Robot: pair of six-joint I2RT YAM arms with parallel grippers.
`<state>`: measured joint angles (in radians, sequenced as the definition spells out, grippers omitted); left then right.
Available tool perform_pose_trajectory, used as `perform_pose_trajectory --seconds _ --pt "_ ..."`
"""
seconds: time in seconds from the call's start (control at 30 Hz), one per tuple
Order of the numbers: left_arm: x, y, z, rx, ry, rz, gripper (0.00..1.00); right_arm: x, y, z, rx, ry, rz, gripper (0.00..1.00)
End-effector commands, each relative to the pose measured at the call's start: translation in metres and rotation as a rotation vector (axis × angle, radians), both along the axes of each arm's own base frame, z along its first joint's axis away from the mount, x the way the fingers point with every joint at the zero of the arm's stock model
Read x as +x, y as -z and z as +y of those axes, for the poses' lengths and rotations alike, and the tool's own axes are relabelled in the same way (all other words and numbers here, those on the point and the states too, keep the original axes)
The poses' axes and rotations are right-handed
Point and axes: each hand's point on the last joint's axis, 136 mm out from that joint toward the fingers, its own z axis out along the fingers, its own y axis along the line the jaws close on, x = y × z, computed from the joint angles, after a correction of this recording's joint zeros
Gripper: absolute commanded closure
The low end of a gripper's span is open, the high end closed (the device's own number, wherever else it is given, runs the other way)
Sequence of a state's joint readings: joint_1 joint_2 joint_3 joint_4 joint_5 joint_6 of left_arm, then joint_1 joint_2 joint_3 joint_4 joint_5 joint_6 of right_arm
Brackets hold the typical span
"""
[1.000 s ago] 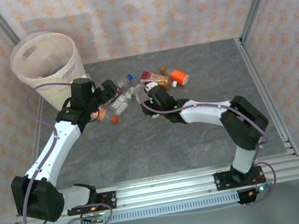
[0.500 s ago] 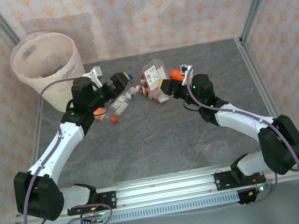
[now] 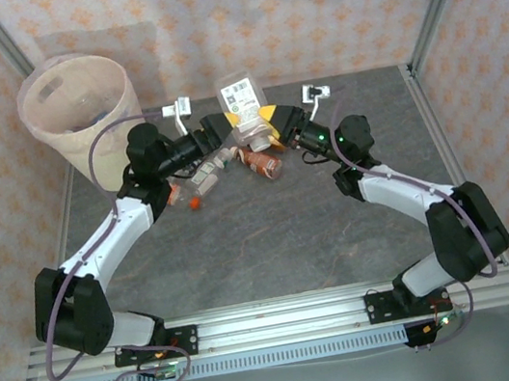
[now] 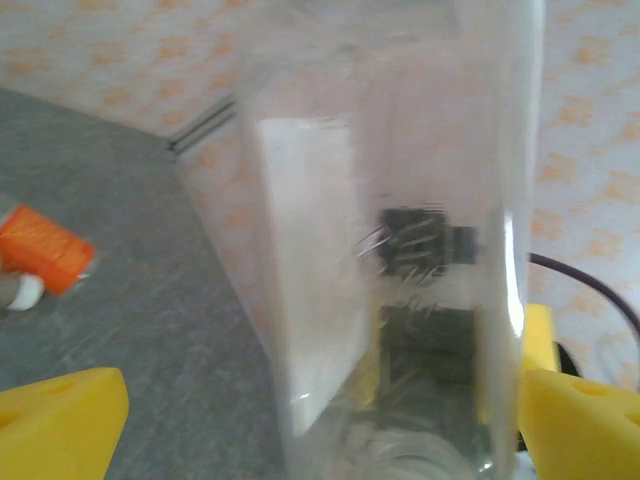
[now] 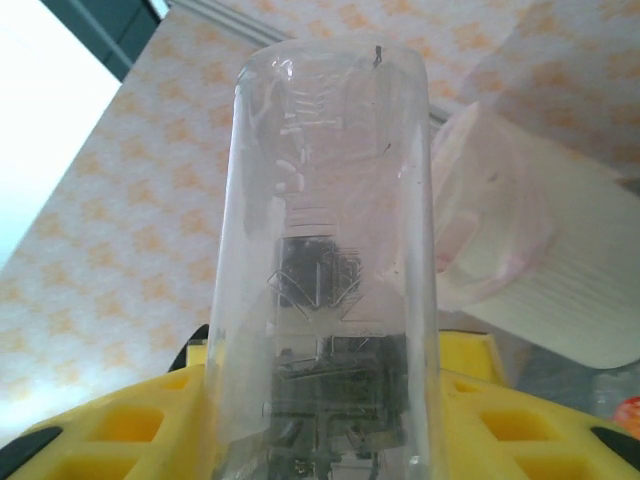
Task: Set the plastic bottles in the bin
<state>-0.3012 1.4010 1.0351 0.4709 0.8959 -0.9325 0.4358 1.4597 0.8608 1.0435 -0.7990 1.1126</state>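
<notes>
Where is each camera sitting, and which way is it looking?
Top camera: high behind the robot, looking down on the table, bin, left arm, right arm, left hand and right hand.
Left wrist camera: rides the left arm, looks out between its open yellow fingers at a clear bottle.
Right wrist camera: rides the right arm, looks past its fingers gripping the bottle toward the bin.
Shared: both wrist cameras see that same bottle.

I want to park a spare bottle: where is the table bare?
Bare: the wide near stretch of table between the left arm and right arm, and the far right corner by the frame post. Crowded: the far middle beside the bin, where loose bottles lie.
</notes>
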Motion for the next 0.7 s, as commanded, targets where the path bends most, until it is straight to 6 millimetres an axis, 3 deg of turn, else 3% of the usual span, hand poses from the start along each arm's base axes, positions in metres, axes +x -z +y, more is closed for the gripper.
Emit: perform_pose_trajectory --seconds 0.0,0.1,0.33,0.53,0.67 --pt "-0.014 -0.051 -0.007 -0.068 0.088 -0.151 0.00 -0.020 -0.032 0.005 0.071 -0.110 -0.075 0.66" --pt "-0.011 -0.056 -0.010 -0.075 0.103 -0.163 0.04 -0.024 -0.034 0.009 0.066 -0.138 -0.082 0.66" --pt "-0.003 -0.068 -0.014 -0.154 0.133 -0.170 0.26 -0.027 -0.037 0.010 0.097 -0.172 -0.083 0.66" --pt "0.000 -0.063 -0.015 -0.150 0.129 -0.163 0.44 -0.025 -0.032 0.013 0.110 -0.190 -0.067 0.66" --pt "0.001 -0.052 -0.013 -0.091 0.093 -0.147 0.52 -0.025 -0.028 0.012 0.079 -0.168 -0.066 0.61"
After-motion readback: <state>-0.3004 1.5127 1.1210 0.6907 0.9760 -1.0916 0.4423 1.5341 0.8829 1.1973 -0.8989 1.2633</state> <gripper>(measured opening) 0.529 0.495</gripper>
